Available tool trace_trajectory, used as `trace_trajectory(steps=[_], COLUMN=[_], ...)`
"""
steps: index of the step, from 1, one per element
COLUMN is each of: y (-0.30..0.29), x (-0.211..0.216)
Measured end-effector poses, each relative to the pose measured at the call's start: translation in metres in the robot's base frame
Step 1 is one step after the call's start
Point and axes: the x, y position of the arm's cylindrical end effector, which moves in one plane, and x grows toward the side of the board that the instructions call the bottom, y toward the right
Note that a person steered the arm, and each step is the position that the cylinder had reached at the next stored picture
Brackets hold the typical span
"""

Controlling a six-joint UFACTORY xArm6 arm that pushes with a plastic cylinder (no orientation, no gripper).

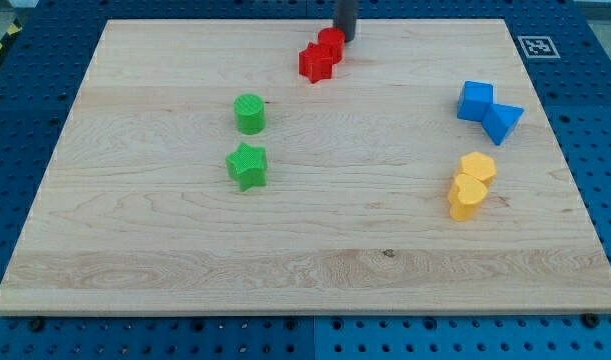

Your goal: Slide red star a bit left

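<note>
Two red blocks touch each other near the view's top centre. The lower-left one (314, 64) looks like the red star. The upper-right one (331, 44) is rounder, and looks like the red cylinder. My dark rod comes down from the view's top edge. My tip (346, 39) is right against the upper-right side of the rounder red block, so that block lies between my tip and the star.
A green cylinder (249, 113) and a green star (247, 166) sit left of centre. Two blue blocks (475, 100) (502, 122) touch at the right, with two touching yellow blocks (478, 167) (466, 197) below them. The wooden board (305, 270) lies on a blue pegboard.
</note>
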Motion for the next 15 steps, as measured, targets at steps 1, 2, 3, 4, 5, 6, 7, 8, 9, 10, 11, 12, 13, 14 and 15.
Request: trace_trajectory(steps=[1, 2, 3, 4, 5, 6, 7, 8, 9, 10, 11, 12, 13, 14, 15], y=[-0.002, -0.002, 0.016, 0.019, 0.000, -0.027, -0.045, -0.065, -0.073, -0.065, -0.062, -0.062, -0.062, -0.062, -0.062], x=[0.019, 0.046, 0.051, 0.083, 0.106, 0.107, 0.107, 0.107, 0.107, 0.106, 0.095, 0.091, 0.088, 0.079, 0.071])
